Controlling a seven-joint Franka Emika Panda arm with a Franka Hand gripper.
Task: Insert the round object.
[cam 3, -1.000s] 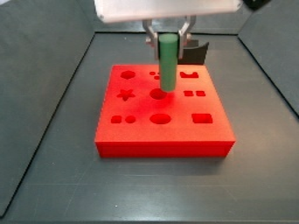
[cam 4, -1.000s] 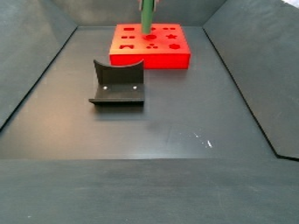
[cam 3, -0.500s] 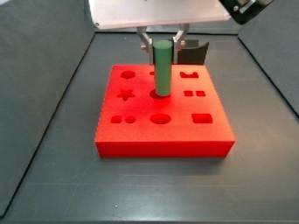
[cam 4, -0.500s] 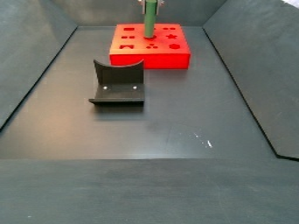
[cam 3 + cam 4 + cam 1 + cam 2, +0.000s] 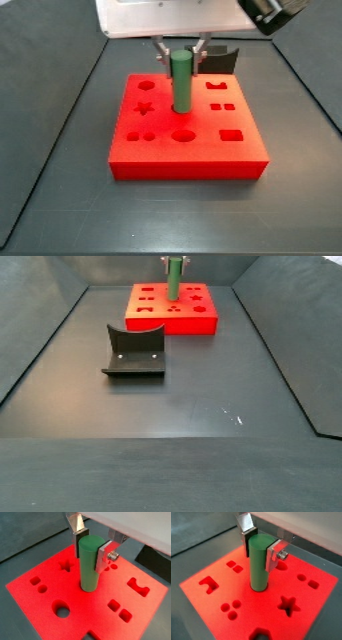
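Note:
The round object is a matte green peg, upright between my gripper's silver fingers, which are shut on its upper end. It shows the same way in both wrist views. Its lower end meets the red block at a round hole in the middle row; how deep it sits I cannot tell. In a side view the peg stands over the block's centre under the gripper. In a side view from farther off the peg rises from the red block.
The block's top has a star hole, a larger round hole, a rectangular hole and other small cut-outs. The dark fixture stands on the floor apart from the block, and shows behind it in a side view. Dark walls enclose the floor.
The gripper has moved down and slightly sideways with the peg. The peg's lower end now sits at the block's middle round hole.

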